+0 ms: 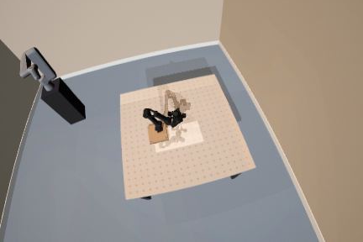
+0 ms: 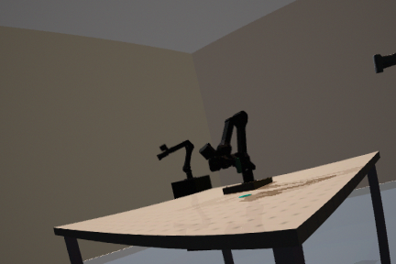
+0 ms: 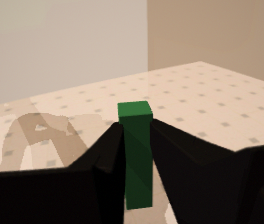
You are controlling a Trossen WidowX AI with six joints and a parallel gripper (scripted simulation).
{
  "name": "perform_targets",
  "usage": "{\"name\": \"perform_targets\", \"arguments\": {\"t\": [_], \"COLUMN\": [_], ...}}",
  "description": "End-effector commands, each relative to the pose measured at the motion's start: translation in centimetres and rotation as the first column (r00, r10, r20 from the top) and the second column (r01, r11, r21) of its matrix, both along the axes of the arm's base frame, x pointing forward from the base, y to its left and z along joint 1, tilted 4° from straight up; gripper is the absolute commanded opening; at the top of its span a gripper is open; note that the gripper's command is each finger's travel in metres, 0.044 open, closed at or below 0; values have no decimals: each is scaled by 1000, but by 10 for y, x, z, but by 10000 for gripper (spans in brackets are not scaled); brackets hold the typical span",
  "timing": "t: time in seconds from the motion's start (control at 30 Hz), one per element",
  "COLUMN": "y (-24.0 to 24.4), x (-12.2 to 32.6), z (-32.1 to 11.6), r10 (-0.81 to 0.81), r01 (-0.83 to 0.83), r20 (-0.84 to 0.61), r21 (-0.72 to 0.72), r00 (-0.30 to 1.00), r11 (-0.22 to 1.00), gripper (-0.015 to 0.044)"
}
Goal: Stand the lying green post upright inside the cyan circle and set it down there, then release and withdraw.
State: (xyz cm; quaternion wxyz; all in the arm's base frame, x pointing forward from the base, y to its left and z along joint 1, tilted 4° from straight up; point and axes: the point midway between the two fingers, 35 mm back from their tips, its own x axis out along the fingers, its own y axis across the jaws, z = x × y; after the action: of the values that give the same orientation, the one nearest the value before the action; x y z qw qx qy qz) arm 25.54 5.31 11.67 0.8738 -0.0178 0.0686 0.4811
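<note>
The green post (image 3: pixel 138 160) (image 2: pixel 238 165) stands roughly upright between the black fingers of my gripper (image 3: pixel 135 128). Its top end sticks up a little past the fingertips in the wrist view, and its lower end hangs below them. The gripper is shut on the post and holds it above the table. The cyan circle (image 2: pixel 245 196) lies flat on the table in the exterior view, below the raised gripper and in front of the arm's base. I cannot make out the circle in the top view or the wrist view.
The arm's base sits on a wooden plate (image 1: pixel 158 136) on the dotted table (image 1: pixel 185 167) (image 2: pixel 183 224). A pale rectangle (image 1: pixel 194 133) and the arm's shadow lie beside the plate. A black pedestal (image 1: pixel 63 102) with another arm-like device stands off the table.
</note>
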Motion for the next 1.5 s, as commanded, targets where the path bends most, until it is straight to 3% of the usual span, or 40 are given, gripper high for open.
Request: {"name": "perform_targets", "arguments": {"t": [0.0,1.47], "y": [0,-2], "x": [0,-4], "z": [0,-82], "r10": [1,1], "r01": [-1,-1], "r20": [0,-2], "r21": [3,3], "r00": [1000,1000], "r11": [1000,1000], "gripper": [23,23]}}
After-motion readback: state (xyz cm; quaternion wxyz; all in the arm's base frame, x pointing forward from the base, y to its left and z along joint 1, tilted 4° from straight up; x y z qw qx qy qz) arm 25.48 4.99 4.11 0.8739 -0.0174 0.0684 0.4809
